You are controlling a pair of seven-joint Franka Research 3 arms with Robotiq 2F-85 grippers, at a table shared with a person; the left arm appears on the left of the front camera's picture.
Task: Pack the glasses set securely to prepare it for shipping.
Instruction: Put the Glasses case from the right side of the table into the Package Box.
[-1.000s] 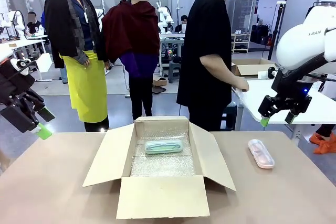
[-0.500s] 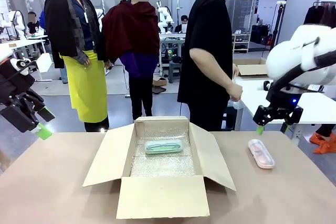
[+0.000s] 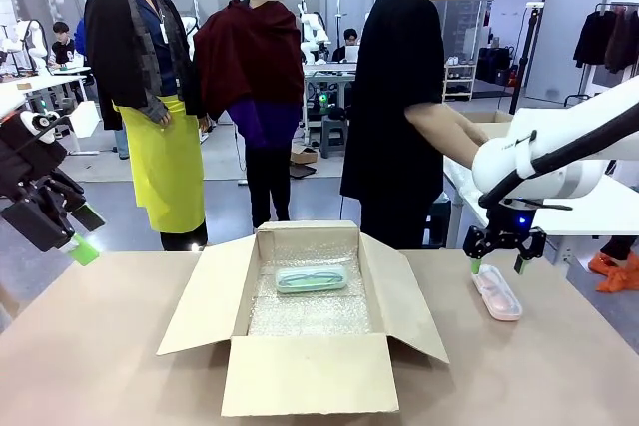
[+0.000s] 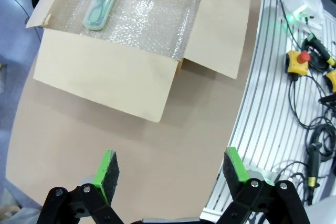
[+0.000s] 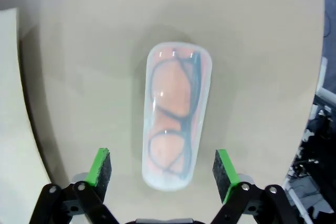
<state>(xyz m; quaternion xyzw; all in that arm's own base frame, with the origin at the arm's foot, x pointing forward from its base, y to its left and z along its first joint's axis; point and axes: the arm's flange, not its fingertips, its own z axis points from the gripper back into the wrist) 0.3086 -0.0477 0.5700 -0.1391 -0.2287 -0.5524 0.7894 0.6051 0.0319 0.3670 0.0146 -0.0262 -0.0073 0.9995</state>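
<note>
**Right gripper point(image 3: 496, 266) wide open; one case packed**

It hovers empty just above the pink case point(image 3: 496, 292), which lies right of the cardboard box point(image 3: 300, 376). The mint-green case point(image 3: 312, 278) already rests inside the box on bubble wrap point(image 3: 310, 314). The left gripper point(image 4: 170, 169) is wide and empty, left of the box. Likely remaining: grasp, place, close the box.

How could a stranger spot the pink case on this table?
Find the open cardboard box mid-table, then look right of it on the bare tabletop. The pink glasses case lies there beneath the open right gripper; its mint-green twin sits inside the box.
</note>
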